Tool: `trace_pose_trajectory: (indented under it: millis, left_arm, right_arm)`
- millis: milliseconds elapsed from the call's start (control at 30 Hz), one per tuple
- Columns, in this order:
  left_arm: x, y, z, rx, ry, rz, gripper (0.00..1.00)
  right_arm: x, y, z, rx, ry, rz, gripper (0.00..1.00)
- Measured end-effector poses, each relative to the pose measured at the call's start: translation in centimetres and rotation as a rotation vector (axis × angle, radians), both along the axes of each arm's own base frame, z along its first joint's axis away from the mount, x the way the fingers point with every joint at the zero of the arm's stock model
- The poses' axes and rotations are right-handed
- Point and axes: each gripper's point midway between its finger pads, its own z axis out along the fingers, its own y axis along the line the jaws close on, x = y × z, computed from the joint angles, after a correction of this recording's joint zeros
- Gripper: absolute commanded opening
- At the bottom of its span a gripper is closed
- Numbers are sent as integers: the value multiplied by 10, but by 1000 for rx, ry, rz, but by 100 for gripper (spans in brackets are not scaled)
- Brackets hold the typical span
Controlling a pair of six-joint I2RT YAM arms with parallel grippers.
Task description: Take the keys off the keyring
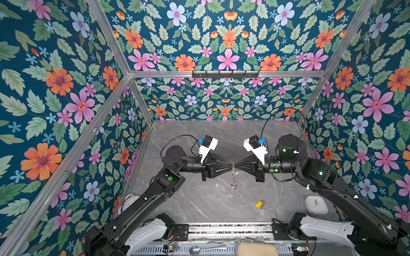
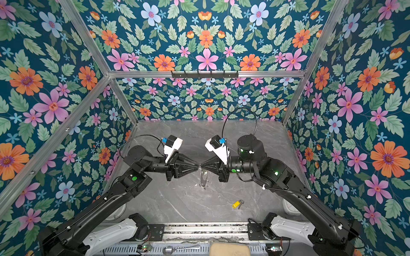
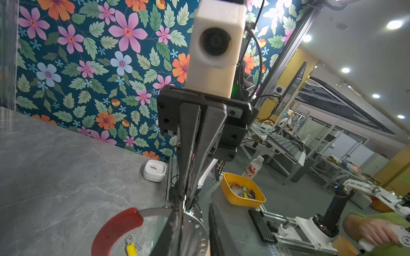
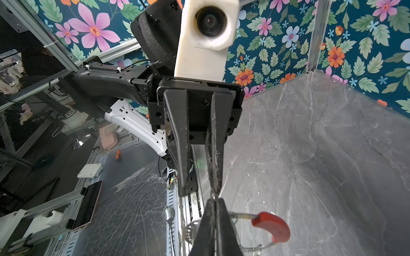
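The keyring [image 1: 233,177], a thin grey hoop with a red sleeve [image 4: 273,226], hangs above the middle of the marble table in both top views [image 2: 203,177]. My right gripper [image 4: 214,204] is shut on its top edge. My left gripper [image 1: 231,165] meets it tip to tip from the left. Its jaws stand slightly apart in the right wrist view, with one fingertip [image 4: 214,192] against the hoop beside the right tips. One of the keys, with a yellow tag [image 1: 258,204], lies loose on the table to the front right. Small metal pieces [image 1: 233,185] dangle from the hoop's lower end; I cannot tell what they are.
A white square clock [image 1: 316,205] sits at the front right. Another white clock [image 1: 129,200] is half hidden under the left arm. A spoon [image 1: 206,248] lies on the front rail. An orange bin [image 3: 243,192] stands beyond the table's edge.
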Motion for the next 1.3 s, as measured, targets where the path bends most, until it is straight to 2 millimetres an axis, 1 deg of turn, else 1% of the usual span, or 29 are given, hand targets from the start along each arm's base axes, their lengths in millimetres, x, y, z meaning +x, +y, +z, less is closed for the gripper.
trace_pose_trajectory:
  millis: [133, 200, 300, 533, 633, 733, 767, 833, 867, 933, 1000, 1067, 1200, 1300]
  left_arm:
    - [1, -3, -3, 10, 9, -15, 25]
    - [2, -4, -4, 15, 15, -21, 23]
    - [4, -6, -5, 19, 19, -24, 17]
    - [6, -7, -6, 27, 29, -22, 9]
    - [6, -8, -7, 31, 32, -21, 0]
    - [6, -8, -7, 30, 27, -19, 0]
    - [5, -8, -7, 28, 24, -15, 0]
    - [4, -6, -7, 18, 3, -1, 0]
    - [2, -5, -7, 16, -2, -2, 0]
    - [-2, -1, -7, 9, -23, 4, 0]
    - [-4, 3, -3, -11, -51, 28, 0]
    - [-7, 7, -1, -34, -83, 47, 0]
    - [-8, 11, 3, -72, -119, 70, 0]
    - [-8, 12, 5, -90, -127, 77, 0]
  right_arm:
    - [4, -1, -1, -7, -5, -24, 0]
    - [5, -1, -1, -9, -7, -32, 0]
    - [6, -1, -1, -11, -8, -36, 0]
    - [6, 1, -2, -12, -5, -30, 0]
    - [5, 2, -2, -10, -3, -29, 0]
    - [4, 1, -2, 1, -5, -31, 0]
    - [4, 1, -2, 6, -8, -31, 7]
    - [2, 0, -1, 26, -14, -32, 31]
    - [2, 0, 1, 40, -25, -33, 38]
    - [2, -4, 7, 75, -62, -48, 46]
    - [2, -8, 11, 108, -94, -60, 51]
    - [-1, -10, 10, 130, -105, -59, 54]
    - [-1, -8, -3, 153, -71, -26, 58]
    - [-6, -4, -12, 161, -44, 24, 57]
